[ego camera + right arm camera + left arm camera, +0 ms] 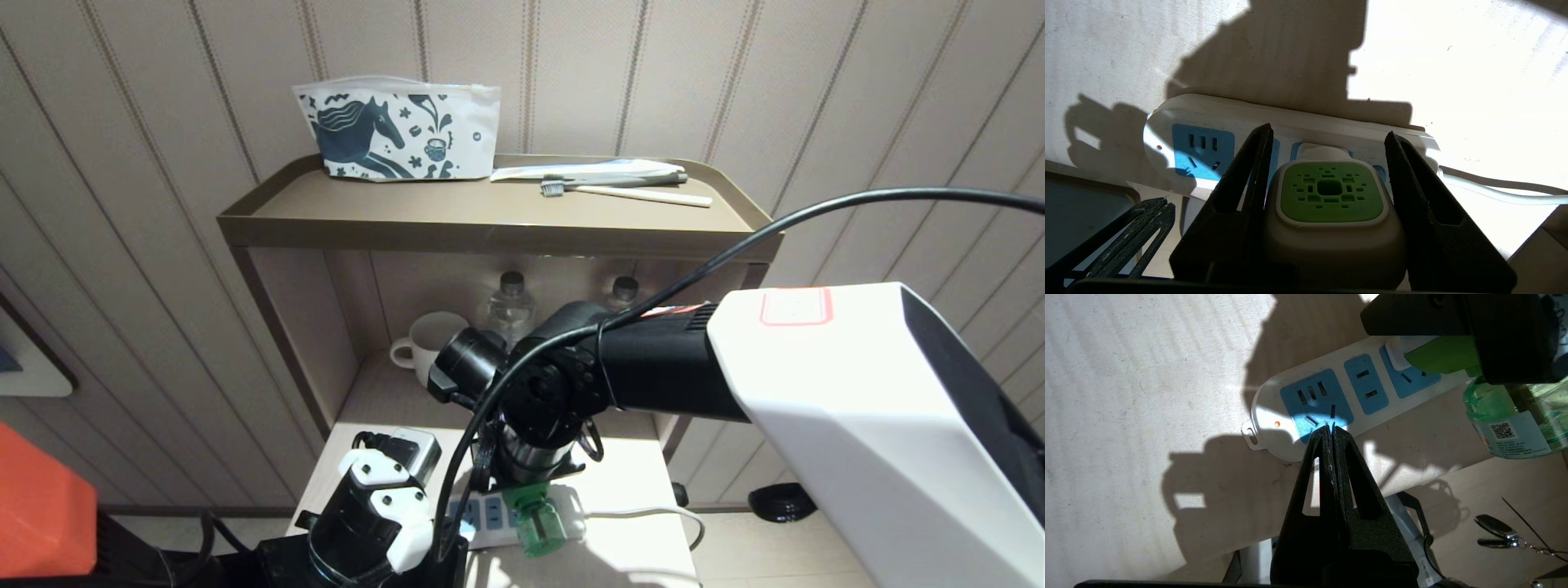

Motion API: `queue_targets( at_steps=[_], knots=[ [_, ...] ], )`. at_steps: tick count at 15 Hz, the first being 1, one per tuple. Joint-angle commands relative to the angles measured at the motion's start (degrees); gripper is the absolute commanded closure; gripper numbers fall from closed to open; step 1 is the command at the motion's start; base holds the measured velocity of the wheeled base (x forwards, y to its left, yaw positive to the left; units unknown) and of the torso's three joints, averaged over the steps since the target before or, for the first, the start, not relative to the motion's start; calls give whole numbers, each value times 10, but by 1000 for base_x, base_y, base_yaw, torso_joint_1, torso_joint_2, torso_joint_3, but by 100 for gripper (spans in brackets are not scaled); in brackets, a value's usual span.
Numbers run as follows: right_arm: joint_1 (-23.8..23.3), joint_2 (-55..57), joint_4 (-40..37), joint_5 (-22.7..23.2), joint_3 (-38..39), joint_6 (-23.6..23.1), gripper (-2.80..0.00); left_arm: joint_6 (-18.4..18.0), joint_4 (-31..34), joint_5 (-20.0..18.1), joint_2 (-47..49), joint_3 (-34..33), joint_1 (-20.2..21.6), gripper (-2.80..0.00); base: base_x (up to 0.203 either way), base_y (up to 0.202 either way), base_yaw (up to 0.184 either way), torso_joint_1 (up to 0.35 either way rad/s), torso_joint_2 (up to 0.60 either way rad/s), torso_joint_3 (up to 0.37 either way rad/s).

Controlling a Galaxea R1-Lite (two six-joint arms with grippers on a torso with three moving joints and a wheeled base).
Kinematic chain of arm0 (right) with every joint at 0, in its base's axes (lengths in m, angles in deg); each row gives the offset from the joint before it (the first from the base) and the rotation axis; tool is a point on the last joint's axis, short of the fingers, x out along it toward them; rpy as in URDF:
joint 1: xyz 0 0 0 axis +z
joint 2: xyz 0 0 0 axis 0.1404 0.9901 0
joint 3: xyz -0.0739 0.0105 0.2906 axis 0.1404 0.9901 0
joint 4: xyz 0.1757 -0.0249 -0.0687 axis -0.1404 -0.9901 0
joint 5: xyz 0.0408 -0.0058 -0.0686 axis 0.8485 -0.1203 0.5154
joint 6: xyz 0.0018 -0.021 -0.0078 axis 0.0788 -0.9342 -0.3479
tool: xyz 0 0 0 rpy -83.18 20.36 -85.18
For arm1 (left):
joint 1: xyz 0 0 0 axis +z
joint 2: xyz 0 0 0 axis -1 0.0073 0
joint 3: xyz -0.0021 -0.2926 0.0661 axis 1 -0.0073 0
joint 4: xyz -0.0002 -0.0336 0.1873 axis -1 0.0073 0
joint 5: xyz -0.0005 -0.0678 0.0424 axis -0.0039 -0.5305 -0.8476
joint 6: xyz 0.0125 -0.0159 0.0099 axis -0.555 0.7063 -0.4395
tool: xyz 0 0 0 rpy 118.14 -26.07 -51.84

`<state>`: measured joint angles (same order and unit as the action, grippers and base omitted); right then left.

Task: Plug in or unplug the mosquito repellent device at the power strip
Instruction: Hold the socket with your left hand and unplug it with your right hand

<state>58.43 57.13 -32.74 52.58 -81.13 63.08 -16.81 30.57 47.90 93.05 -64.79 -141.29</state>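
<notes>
The white power strip (1367,390) with blue socket faces lies on the low white table. The mosquito repellent device (1331,196), a white head with a green vented top, stands with its plug against a socket near the cord end; its green bottle (539,523) points toward me. My right gripper (1327,130) is shut on the device's head, one finger on each side. My left gripper (1330,426) is shut and empty, its tip in the air short of the strip's end socket beside the small red light (1277,424).
The strip's white cord (653,514) runs off to the right. A grey camera (412,453) sits on the left arm. The cabinet behind holds a mug (429,343), water bottles (510,310), a pouch (400,131) and a toothbrush (629,193). Keys (1496,531) lie on the floor.
</notes>
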Motion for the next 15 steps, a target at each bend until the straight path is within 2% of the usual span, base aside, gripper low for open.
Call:
queue_targets(
  at_steps=[1, 8, 15],
  knots=[
    [-3, 1, -2, 0, 0, 2, 0, 2, -15, 2, 8, -3, -1, 0, 0, 0, 0, 0, 0, 0],
    [-2, 6, 0, 1, 0, 2, 0, -4, -165, 13, 107, -47, 0, 0, 0, 0, 0, 0, 0, 0],
    [-2, 4, 0, 0, 0, 2, 0, -2, -184, 11, 114, -72, 6, 0, 0, 0, 0, 0, 0, 0]
  ],
)
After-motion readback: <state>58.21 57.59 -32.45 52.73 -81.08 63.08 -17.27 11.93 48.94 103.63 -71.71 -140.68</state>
